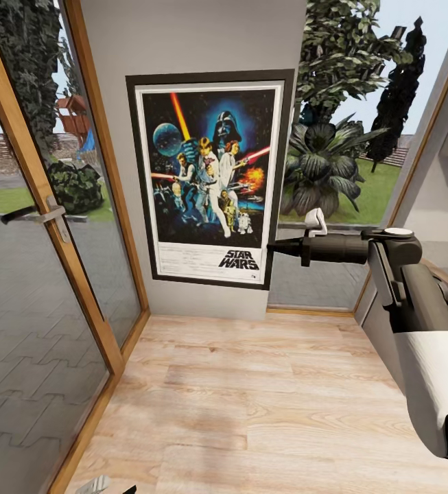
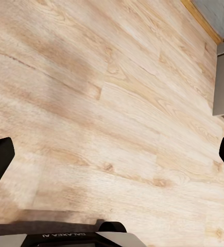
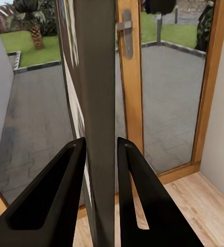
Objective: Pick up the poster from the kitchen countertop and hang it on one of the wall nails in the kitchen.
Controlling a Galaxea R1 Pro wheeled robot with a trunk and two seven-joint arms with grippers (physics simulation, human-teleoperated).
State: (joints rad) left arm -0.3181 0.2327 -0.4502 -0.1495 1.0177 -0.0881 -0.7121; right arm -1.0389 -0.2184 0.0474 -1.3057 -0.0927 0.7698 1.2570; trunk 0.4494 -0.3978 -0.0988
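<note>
The poster [image 1: 210, 180] is held upright in the air in front of a narrow grey wall panel [image 1: 182, 41] between two glazed openings, its black frame and white border squared to the wall and the "STAR WARS" logo at its lower edge. The right hand [image 1: 273, 248] reaches in from the side at the poster's lower right edge, its dark forearm held level; in the right wrist view the two black fingers [image 3: 55, 195] sit on either side of the frame's thin edge [image 3: 99, 103], clenched on the poster. To the left of the wall is a wood-framed glass door [image 1: 38, 206] with a metal lever handle [image 1: 35, 215], and through it a grey paved yard, grass and shrubs. To the right a tall window [image 1: 347, 137] looks onto palms and dark trees under a pale sky. The floor [image 1: 251, 412] is light wooden planking with visible grain and knots, running up to a wooden skirting at the foot of the wall. The left hand [image 2: 112, 154] hangs low over these planks, its two black fingertips far apart at the edges of the left wrist view, released and holding nothing, with only floorboards between them.
</note>
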